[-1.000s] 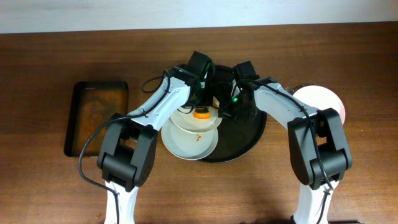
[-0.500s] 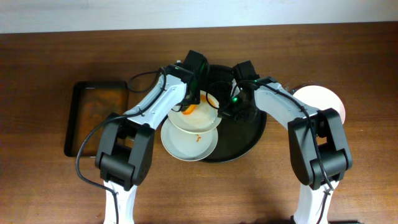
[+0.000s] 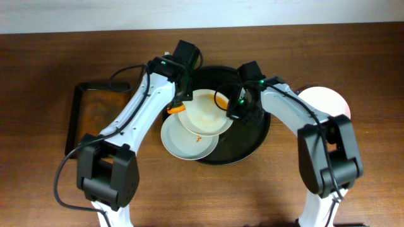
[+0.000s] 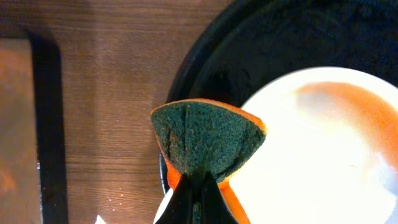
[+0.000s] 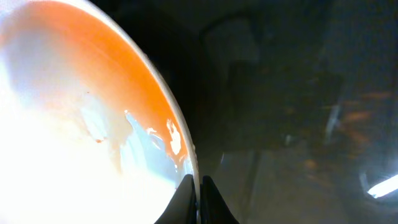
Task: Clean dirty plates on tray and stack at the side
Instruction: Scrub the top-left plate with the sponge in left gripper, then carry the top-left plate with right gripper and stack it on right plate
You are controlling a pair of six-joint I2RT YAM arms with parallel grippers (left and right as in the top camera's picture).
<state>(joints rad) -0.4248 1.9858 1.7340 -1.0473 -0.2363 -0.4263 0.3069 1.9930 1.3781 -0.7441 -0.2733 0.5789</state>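
From overhead we've got a brown wood-grain table (image 3: 50, 189) filling nearly the whole shot, with a strip of pale wall (image 3: 63, 12) along the 12 o'clock edge. The round black tray (image 3: 252, 135) sits mid-table. Two white plates hang over its 8 o'clock side: the upper plate (image 3: 203, 116), smeared orange, overlaps the lower plate (image 3: 186, 145). The left gripper (image 3: 178, 104) is at the upper plate's 10 o'clock rim, clamped on an orange-backed sponge (image 3: 173, 109). The right gripper (image 3: 232, 108) is on the same plate's 3 o'clock edge. Over at 9 o'clock on the table there's a rectangular pan (image 3: 95, 120) with a brownish-orange bottom. At 3 o'clock, just off the tray, is a pale plate (image 3: 325, 104).

In the left wrist view, the left gripper (image 4: 199, 193) has its fingers squeezed together on the sponge (image 4: 208, 140), green scrub face towards us. The sponge is over the tray (image 4: 280, 37) rim, at the upper plate's (image 4: 323, 162) 9 o'clock edge. We can't tell if it's touching the plate. There's bare wood (image 4: 112, 62) to the left, then the pan (image 4: 15, 124).

In the right wrist view, the right gripper (image 5: 199, 193) is pinching the rim of the upper plate (image 5: 62, 124). An orange film runs along the plate's 1 o'clock side. Everything past the rim is the dark, glossy tray (image 5: 298, 93).
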